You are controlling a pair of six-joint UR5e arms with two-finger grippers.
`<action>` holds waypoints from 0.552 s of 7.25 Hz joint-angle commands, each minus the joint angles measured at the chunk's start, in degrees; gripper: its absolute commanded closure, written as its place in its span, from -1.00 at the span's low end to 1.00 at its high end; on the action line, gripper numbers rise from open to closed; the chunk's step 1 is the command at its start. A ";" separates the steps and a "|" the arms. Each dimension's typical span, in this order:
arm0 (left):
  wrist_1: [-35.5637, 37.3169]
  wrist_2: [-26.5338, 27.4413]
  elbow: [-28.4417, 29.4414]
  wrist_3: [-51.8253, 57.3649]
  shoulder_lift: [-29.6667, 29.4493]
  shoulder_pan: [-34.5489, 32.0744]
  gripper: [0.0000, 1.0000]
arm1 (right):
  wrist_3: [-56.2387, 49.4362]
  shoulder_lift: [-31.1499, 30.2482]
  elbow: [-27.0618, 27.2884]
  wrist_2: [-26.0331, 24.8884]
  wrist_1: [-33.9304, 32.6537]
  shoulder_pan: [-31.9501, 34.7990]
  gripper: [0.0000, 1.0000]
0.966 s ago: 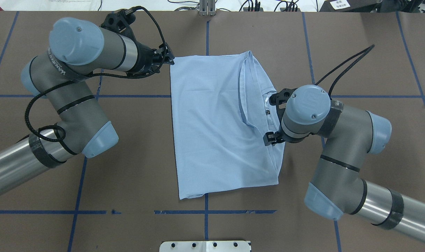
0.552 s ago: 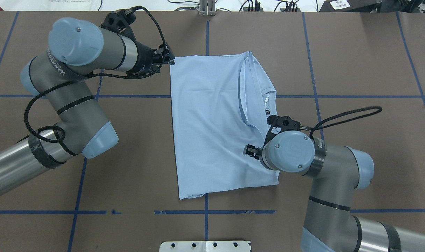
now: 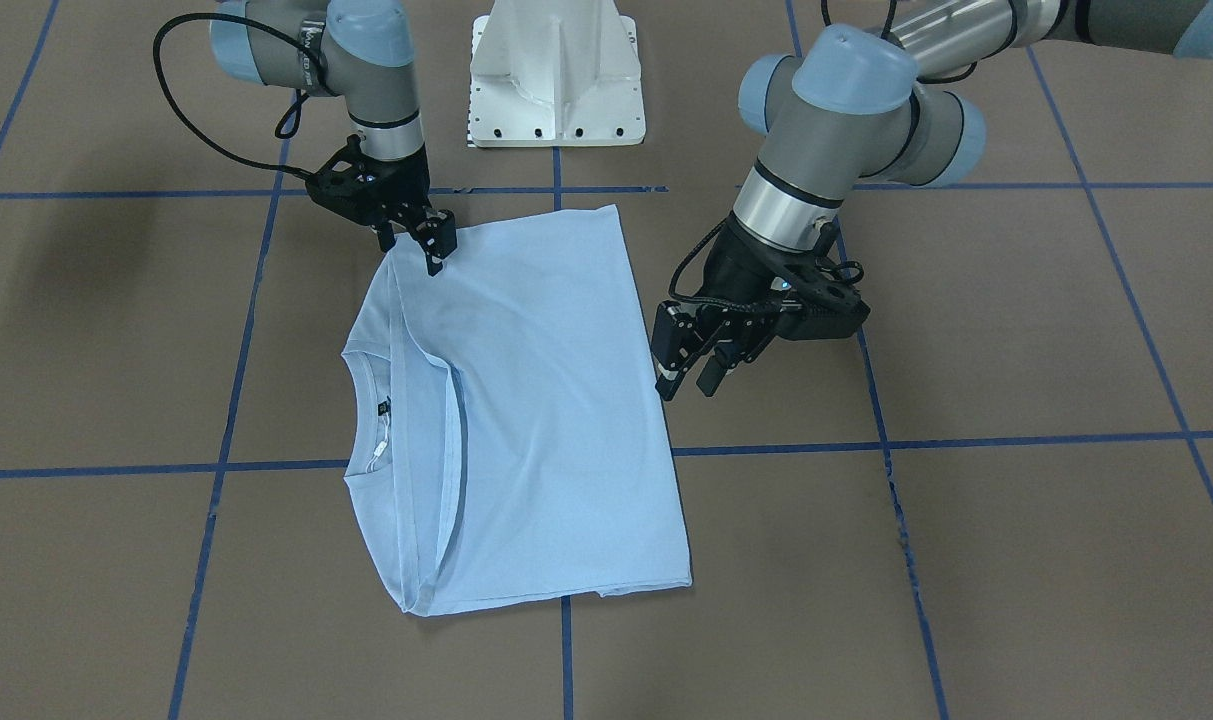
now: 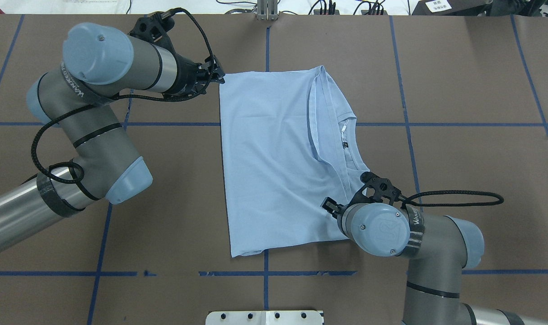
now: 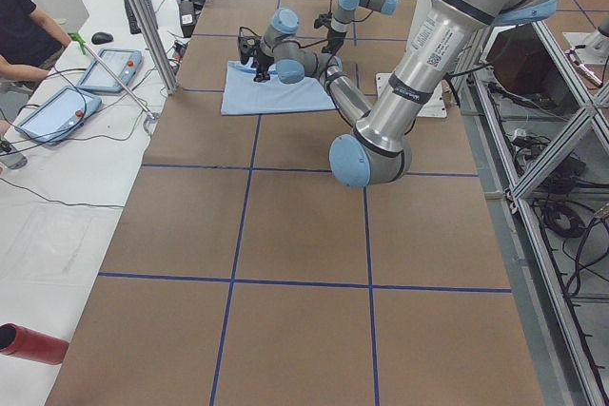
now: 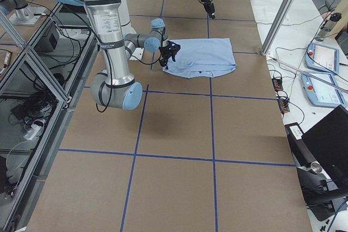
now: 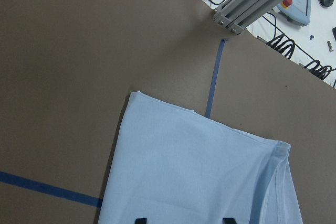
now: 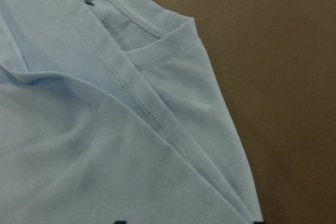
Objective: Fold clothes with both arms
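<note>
My left tool [image 3: 688, 382], jaws apart, above shirt [image 3: 536, 400] hem; right tool [image 3: 413, 247] likewise spread over shoulder corner. Descend with the right only, pinch every layer.

we are viewing a brown table [image 4: 459, 67] that is carrying a grid of blue tape lines [image 4: 481, 124]. an aluminium post [image 6: 283, 14] is rising at one long edge. a white bench [image 5: 57, 187] is running alongside, holding blue-edged control pendants [image 5: 57, 113], cables and a red cylinder [image 5: 29, 344]. a person [image 5: 24, 30] in a dark top is resting an arm on it.
</note>
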 commanded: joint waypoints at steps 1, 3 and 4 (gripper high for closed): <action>0.00 0.00 -0.05 0.00 -0.02 0.05 -0.14 | 1.07 -4.19 -0.12 -0.40 5.93 -0.20 -0.51; 0.17 0.00 -0.05 0.00 -0.03 0.05 -0.14 | 1.33 -3.94 -0.03 -0.40 5.68 -0.29 -0.22; 0.26 0.00 -0.05 0.00 -0.11 0.05 -0.14 | 1.34 -3.94 0.05 -0.40 5.68 -0.29 0.01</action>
